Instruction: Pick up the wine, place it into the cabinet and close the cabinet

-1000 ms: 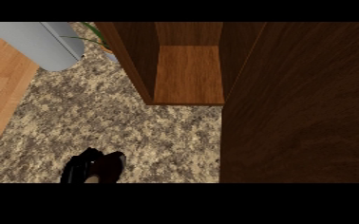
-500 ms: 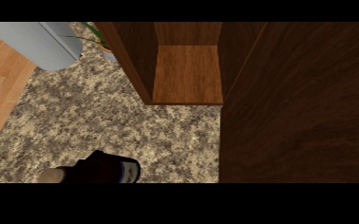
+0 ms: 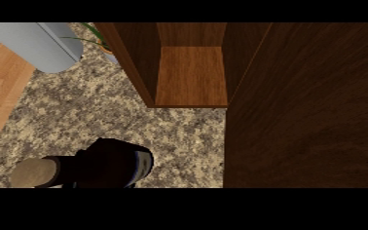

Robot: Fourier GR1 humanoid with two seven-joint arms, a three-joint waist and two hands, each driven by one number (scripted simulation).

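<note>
The fingers [image 3: 108,158] of the left hand [image 3: 101,168] are curling round a dark lump at the lower left part of the counter [image 3: 93,107]. They seem to be closing round something dark with a pale blue and white band on its right side [image 3: 144,168]. I am taking this for the wine, and it is hiding most of the hand. The bottle's neck is lying almost level, pointing left near the lower edge. The right hand is not showing.

The cabinet [image 3: 137,63] is standing at the far edge of the counter with its compartment open, and the shelf [image 3: 191,75] inside is bare. The wide dark wood panel [image 3: 295,107] on the right is probably the door, standing open so the wine can go in.

A grey object [image 3: 39,44] and some green leaves [image 3: 93,36] are sitting at the far left corner, away from the path.

My judgement: the wine is in the grasp but well apart from the shelf, so carrying, placing and closing are not yet done.
</note>
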